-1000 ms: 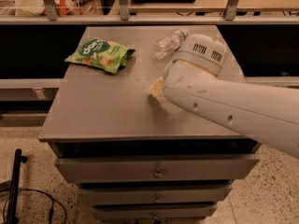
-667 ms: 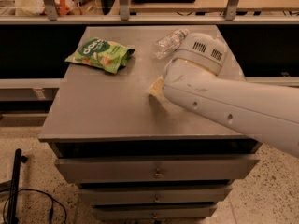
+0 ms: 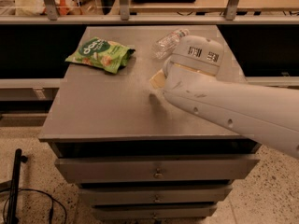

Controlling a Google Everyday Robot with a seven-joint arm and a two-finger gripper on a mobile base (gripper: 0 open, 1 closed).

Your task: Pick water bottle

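The water bottle (image 3: pixel 168 42) is small, clear and ribbed, and lies on its side at the back of the grey table top (image 3: pixel 107 111), right of centre. My white arm (image 3: pixel 224 101) reaches in from the right. Its rounded end joint (image 3: pixel 196 55) sits just in front and to the right of the bottle. The gripper is hidden beneath that joint, over the middle right of the table, so only a yellow finger of it shows.
A green snack bag (image 3: pixel 100 54) lies at the back left of the table. A yellow finger of my gripper pokes out from under the arm near the centre. Drawers (image 3: pixel 156 169) are below the top. A railed counter (image 3: pixel 140 13) runs behind.
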